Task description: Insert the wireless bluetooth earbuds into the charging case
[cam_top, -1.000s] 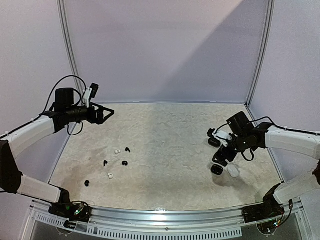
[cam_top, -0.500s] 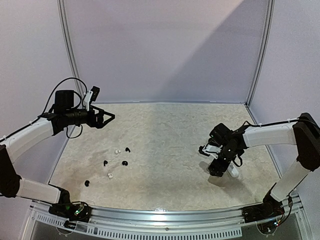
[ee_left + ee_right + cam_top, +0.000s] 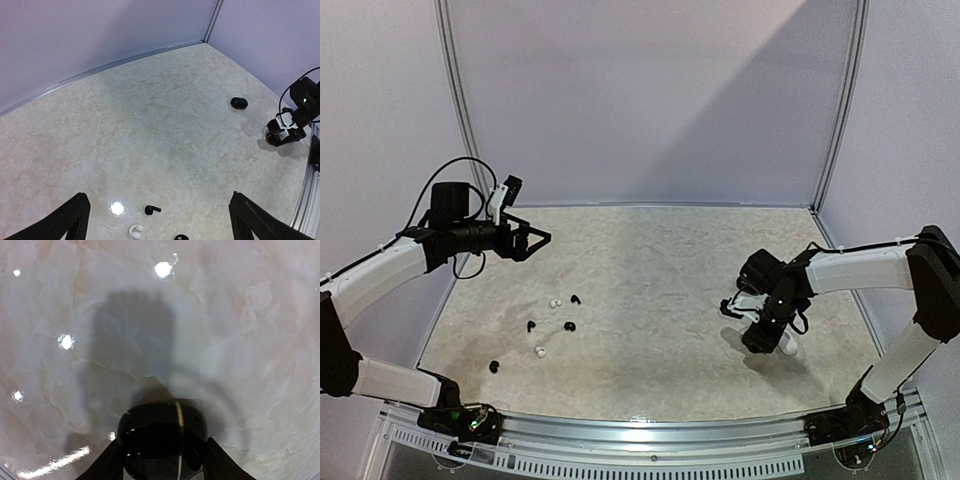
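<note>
Right wrist view: the right gripper (image 3: 162, 450), brought down just now, is being clamped onto the black charging case (image 3: 162, 422) (both sides touched). The earbuds (image 3: 569, 326) are being left well to that case's left, none inserted; the left gripper (image 3: 533, 240) is being held open.

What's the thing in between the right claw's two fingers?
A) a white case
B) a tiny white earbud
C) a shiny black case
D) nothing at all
C: in the right wrist view, a shiny black case sits right between the two fingers of the right claw.
</note>
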Robot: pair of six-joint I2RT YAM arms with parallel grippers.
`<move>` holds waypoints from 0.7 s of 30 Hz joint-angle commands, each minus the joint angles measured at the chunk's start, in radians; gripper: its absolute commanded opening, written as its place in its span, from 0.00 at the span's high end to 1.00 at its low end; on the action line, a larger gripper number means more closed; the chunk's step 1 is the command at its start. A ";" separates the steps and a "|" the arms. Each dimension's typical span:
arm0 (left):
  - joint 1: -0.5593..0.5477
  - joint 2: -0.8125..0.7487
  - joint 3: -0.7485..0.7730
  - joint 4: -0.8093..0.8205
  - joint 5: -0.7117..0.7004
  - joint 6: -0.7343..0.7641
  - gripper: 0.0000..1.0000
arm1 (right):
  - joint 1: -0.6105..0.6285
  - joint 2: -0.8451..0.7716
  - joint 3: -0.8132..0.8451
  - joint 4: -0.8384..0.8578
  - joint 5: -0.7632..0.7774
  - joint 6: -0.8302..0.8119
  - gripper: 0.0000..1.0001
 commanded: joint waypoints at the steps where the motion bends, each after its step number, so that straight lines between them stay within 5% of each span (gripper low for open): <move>1: -0.012 -0.013 -0.010 -0.011 0.001 0.012 0.01 | 0.001 -0.002 0.000 0.001 -0.006 -0.005 0.52; 10: -0.011 -0.012 0.038 -0.003 0.021 -0.128 0.08 | 0.020 -0.135 0.045 0.153 0.083 0.008 0.68; 16: -0.019 -0.006 0.088 -0.003 0.095 -0.307 0.27 | 0.177 -0.279 0.099 0.632 0.120 -0.096 0.72; 21: -0.084 -0.003 0.177 -0.071 0.155 -0.236 0.34 | 0.310 -0.120 0.291 0.861 0.170 -0.251 0.75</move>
